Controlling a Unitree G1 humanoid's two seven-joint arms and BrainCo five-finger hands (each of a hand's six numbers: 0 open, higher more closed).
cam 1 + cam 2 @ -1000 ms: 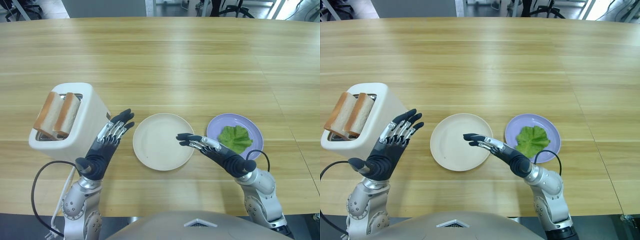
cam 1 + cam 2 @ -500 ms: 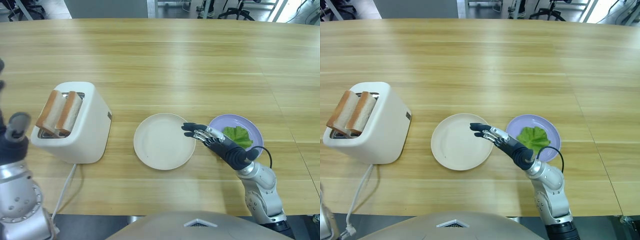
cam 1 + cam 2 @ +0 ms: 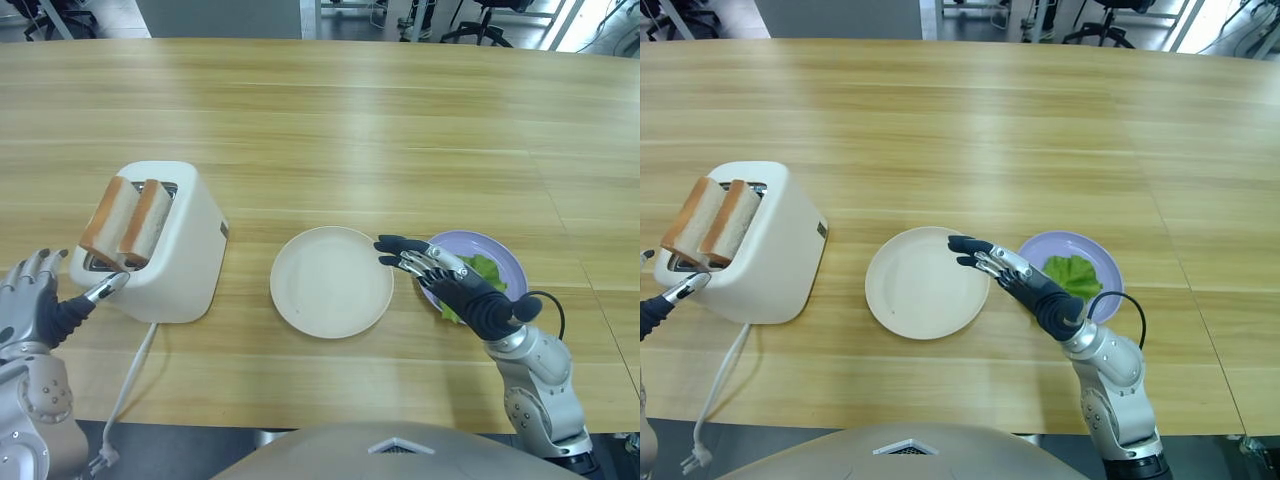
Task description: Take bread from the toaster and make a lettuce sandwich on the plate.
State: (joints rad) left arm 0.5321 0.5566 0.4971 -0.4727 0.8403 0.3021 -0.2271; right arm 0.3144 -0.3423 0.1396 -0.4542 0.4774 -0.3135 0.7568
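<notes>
Right hand (image 3: 455,288) spread flat, empty, covering part of lettuce (image 3: 1072,274), left hand (image 3: 32,306) splayed, empty, edge-cropped beside toaster (image 3: 180,262)

The toaster (image 3: 165,250) is hiding the lower parts of both bread slices (image 3: 128,222) inside its slots. Well to the right of the toaster, the right hand (image 3: 450,285) is covering the near-left part of the lettuce (image 3: 490,268) and of the purple plate (image 3: 515,262). Just left of the toaster, the picture's edge is cutting off most of the left hand (image 3: 660,300); whether its fingertip is touching the toaster cannot be told.
</notes>
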